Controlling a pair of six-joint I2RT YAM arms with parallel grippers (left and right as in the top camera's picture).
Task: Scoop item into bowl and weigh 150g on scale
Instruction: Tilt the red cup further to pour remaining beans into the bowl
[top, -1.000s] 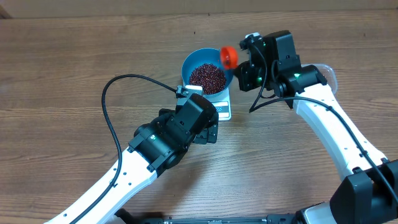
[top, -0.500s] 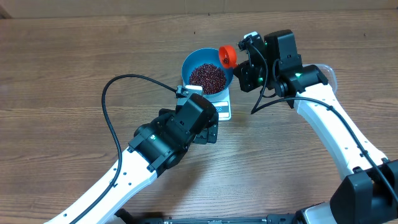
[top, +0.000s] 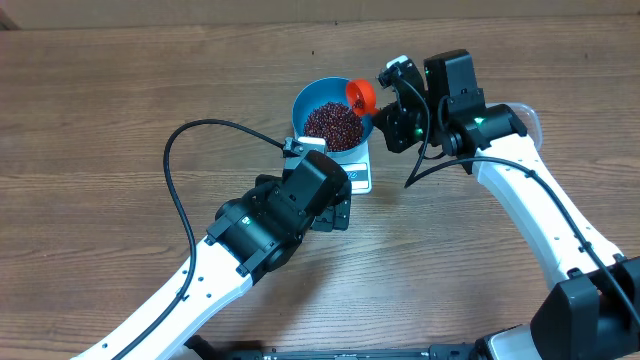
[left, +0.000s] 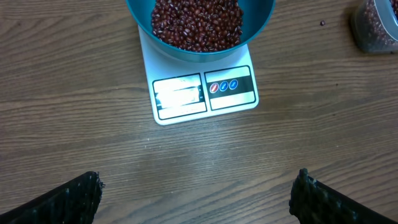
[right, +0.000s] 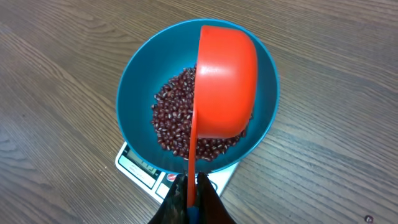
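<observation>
The light-blue bowl (top: 305, 100) stands on the white scale (top: 358, 178) and holds a heap of dark red beans (top: 332, 124). My right gripper (top: 395, 105) is shut on the handle of an orange scoop (top: 360, 95), which is tipped on its side over the bowl's right rim. In the right wrist view the scoop (right: 224, 81) covers part of the beans (right: 171, 118) in the bowl (right: 134, 87). My left gripper (left: 198, 186) hangs open in front of the scale (left: 205, 93), with only bare wood between its fingers.
A clear tub (left: 376, 25) with more beans sits to the right of the bowl, mostly hidden behind the right arm in the overhead view. A black cable (top: 180, 170) loops over the table left of the left arm.
My right gripper has kept the orange scoop over the bowl's rim, and has turned it a little. The left arm has not moved.
</observation>
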